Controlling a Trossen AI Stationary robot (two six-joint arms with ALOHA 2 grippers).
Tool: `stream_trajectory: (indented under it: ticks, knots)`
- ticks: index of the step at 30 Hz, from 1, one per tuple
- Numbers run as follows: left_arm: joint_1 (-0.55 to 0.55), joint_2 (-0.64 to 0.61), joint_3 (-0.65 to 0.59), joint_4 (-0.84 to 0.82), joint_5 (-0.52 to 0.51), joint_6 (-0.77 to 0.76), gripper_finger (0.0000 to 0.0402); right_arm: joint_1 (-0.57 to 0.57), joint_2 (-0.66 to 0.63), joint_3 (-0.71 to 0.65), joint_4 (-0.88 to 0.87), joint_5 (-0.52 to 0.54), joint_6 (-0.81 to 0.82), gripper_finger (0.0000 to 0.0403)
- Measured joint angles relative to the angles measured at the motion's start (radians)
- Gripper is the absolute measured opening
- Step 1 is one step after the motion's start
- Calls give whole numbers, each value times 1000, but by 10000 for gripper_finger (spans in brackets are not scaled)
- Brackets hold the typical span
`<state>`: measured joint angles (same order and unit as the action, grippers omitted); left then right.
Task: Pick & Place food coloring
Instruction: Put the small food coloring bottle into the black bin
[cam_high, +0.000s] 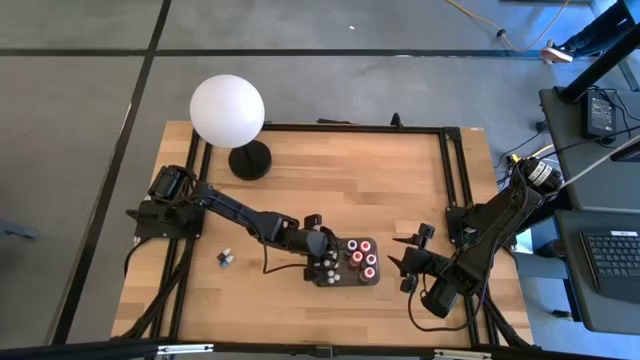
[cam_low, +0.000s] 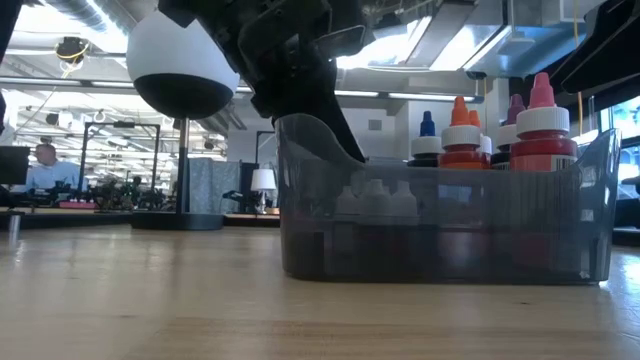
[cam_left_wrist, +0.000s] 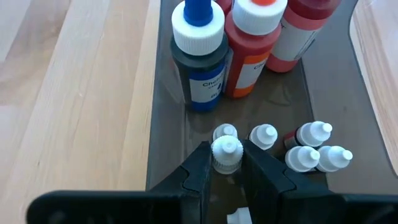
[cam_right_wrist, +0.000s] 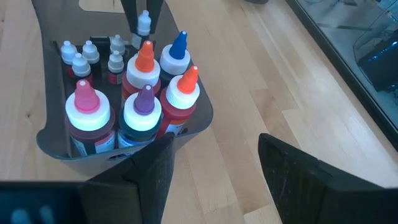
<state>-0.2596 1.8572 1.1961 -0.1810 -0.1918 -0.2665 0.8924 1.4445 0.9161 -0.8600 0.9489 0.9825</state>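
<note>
In my left wrist view, the left gripper (cam_left_wrist: 226, 163) sits nearest, its fingers (cam_left_wrist: 198, 168) clamped on the neck of a small white-capped dropper bottle (cam_left_wrist: 226, 152), held inside the dark grey tray (cam_left_wrist: 163, 124). I see five more small white-capped bottles (cam_left_wrist: 314, 134) standing just beside it in the same tray. Past them stand larger bottles: a blue-tipped one (cam_left_wrist: 200, 56), an orange one (cam_left_wrist: 254, 46) touching it, and a red one (cam_left_wrist: 297, 37).

From above, I see the tray (cam_high: 345, 281) on the wooden table (cam_high: 330, 170), with the left gripper (cam_high: 323, 258) over its left end. Two other small bottles lie on the table, well apart from the tray.

The right gripper (cam_high: 410, 268) waits just right of the tray, fingers (cam_right_wrist: 152, 171) spread apart, gripping nothing. A white globe lamp (cam_high: 228, 112) stands at the table's far left.
</note>
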Motion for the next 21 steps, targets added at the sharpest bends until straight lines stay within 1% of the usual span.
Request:
stream_trajectory:
  ticks: [5, 14, 21]
  knots:
    - [0, 2, 0, 1, 0, 0, 64, 0, 0, 0, 0, 0, 0, 233]
    - [7, 56, 2, 36, 8, 3, 64, 0, 0, 0, -3, 0, 0, 233]
    - [10, 57, 2, 34, 7, 2, 69, 0, 0, 0, -4, 0, 0, 233]
